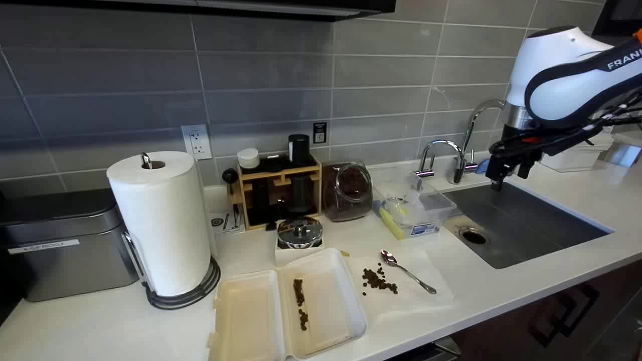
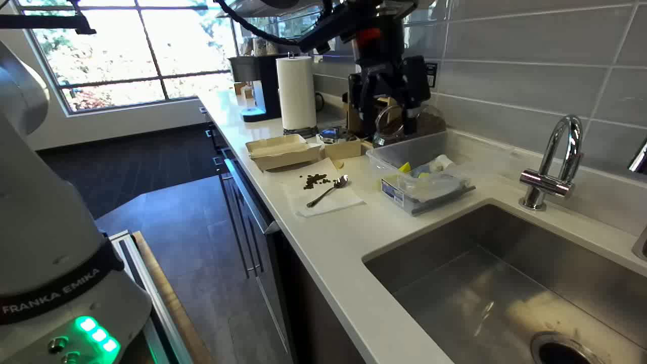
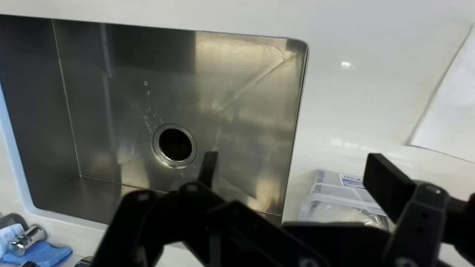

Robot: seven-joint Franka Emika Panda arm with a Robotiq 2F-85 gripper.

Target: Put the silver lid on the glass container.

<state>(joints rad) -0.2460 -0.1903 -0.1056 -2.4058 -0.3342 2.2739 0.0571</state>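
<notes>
Wrist view | gripper spread wide | empty | sink edge beyond gap

The round silver metal lid sits on the square white tub, before the boxy tan wooden rack and, from here, left of the squat clear-glass jar, with a rectangular clear plastic bin between it and the rectangular steel sink.
</notes>
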